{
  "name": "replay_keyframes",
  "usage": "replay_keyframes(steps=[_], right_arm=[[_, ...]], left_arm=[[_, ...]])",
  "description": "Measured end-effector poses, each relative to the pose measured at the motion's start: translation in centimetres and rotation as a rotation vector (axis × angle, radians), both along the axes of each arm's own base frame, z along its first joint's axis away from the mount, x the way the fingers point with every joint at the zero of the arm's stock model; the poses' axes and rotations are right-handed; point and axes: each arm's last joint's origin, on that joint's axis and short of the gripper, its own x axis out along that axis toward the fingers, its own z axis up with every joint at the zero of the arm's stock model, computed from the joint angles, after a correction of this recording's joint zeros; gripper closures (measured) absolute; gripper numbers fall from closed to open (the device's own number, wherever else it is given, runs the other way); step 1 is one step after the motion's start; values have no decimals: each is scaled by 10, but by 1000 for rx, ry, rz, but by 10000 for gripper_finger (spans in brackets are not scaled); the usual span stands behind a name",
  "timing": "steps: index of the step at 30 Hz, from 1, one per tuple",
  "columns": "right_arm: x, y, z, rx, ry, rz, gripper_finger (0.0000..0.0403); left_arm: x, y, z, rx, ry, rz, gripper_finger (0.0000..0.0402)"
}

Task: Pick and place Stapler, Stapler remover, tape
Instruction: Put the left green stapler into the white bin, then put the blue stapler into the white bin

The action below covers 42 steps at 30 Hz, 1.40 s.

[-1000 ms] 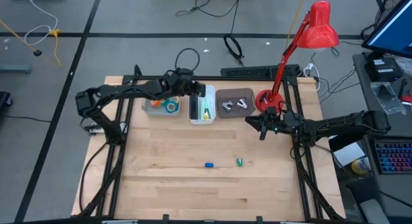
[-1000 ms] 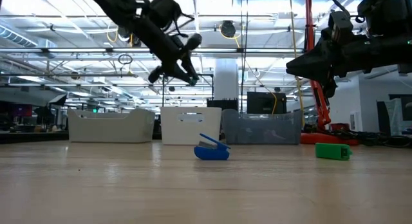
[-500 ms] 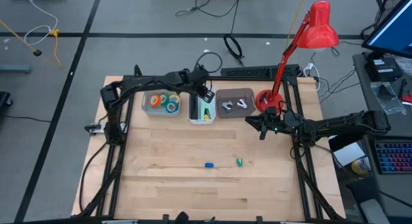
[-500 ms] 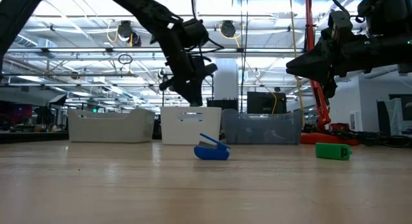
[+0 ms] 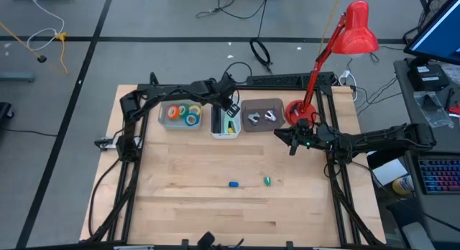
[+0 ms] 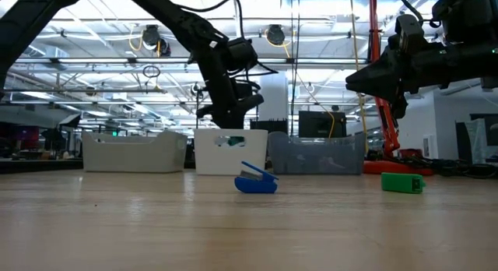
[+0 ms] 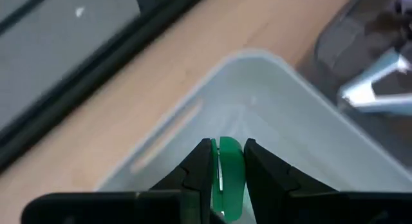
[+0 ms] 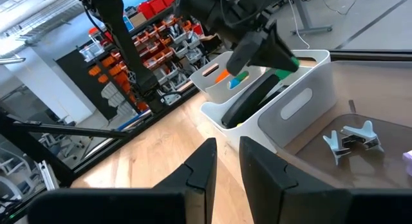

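Up at the back of the counter (image 5: 187,200), the left pincer (image 7: 222,176) hangs over the white middle bin (image 5: 226,121), its fingers closed narrowly on a small green piece (image 7: 226,176) whose kind I cannot tell; its long axis runs straight out between the fingers, toward the bin's far wall. Beside that bin, on the left arm's side, the clear bin (image 5: 180,115) holds the tape rolls (image 5: 183,114), lying flat. On the white bin's other side sits the grey tray (image 5: 261,114) with the two metal staple removers (image 5: 261,118). The right pincer (image 8: 226,161) hovers just beyond the tray, near the red lamp's base (image 5: 296,111), its fingers slightly parted and holding nothing. Well in front of the white bin lie a blue stapler (image 6: 255,180), and further towards the right arm a green stapler (image 6: 403,182), each with its long axis across the low view.
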Motion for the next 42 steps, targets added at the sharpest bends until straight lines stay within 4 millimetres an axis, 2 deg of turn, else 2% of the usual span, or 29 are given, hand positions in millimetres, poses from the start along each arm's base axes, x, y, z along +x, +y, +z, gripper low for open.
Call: replay_keyframes(steps=[5,9,18,29,35,38,42], right_arm=[[0,0,0,0,-2,0,344],[0,0,1,0,-7,0,344],[0,0,1,11,-10,-1,344],[0,0,1,18,-12,-2,344],[0,0,0,18,-12,-1,344],[0,0,0,18,-12,1,344],[0,0,0,18,-12,1,344]], left_arm=[[3,5,-4,24,-4,-16,325],[3,5,-16,11,40,-32,325],[4,8,-23,17,51,-26,313],[5,9,-23,47,62,-45,228],[5,8,-23,44,57,-50,199],[3,5,-10,9,10,-81,193],[-7,-9,32,-70,-111,-123,192]])
